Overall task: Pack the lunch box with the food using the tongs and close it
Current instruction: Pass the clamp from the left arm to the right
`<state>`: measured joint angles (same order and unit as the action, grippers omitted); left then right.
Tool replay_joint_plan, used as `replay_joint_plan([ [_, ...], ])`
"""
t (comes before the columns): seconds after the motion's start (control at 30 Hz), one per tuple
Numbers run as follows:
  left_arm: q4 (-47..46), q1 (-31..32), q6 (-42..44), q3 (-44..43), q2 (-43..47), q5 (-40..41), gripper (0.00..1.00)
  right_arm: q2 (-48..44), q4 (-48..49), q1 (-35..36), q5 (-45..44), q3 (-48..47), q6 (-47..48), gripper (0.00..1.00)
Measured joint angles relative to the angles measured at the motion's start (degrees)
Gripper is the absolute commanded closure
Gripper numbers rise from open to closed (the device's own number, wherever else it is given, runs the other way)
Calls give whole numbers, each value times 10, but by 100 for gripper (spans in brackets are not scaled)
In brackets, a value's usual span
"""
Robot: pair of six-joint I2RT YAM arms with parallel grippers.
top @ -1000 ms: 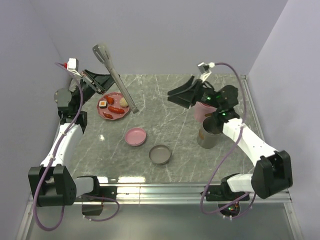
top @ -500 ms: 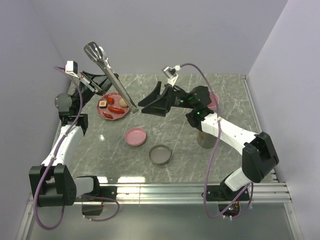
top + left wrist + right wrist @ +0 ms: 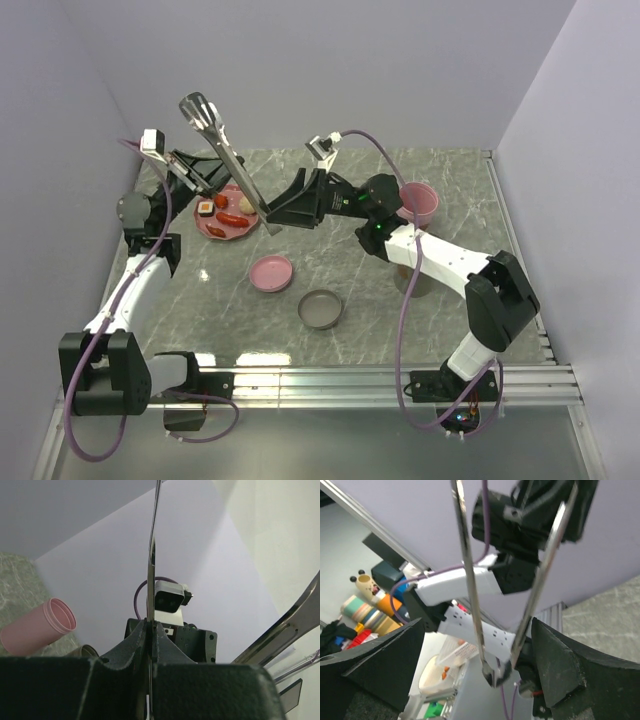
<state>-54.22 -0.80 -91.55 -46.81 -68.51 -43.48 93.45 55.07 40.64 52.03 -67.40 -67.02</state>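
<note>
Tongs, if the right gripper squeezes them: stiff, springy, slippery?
Probably springy: the tongs are two slim arms splayed in a V between the fingers of the open right gripper. Polished metal looks slippery. Likely to pivot, since the left gripper seems to pinch just one thin arm.

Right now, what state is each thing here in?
left tool: shut on the tongs, holding them raised and tilted
right tool: open, around the tongs' lower tips
pink tub: upright, lid off
grey tub: lid off, mostly hidden
pink lid: off its tub
grey lid: off its tub
food: unpacked, on the plate
</note>
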Motion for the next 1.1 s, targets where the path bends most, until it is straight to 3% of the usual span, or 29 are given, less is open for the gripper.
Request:
replay_joint_plan([
  [0.47, -17, 22, 4, 7, 2, 3, 100, 54, 54, 20, -59, -11, -80, 14],
  [0.77, -26, 30, 4, 14, 2, 7, 100, 65, 71, 20, -65, -37, -92, 30],
  [1.1, -31, 40, 6, 30, 2, 10, 100, 84, 83, 20, -74, -53, -101, 38],
])
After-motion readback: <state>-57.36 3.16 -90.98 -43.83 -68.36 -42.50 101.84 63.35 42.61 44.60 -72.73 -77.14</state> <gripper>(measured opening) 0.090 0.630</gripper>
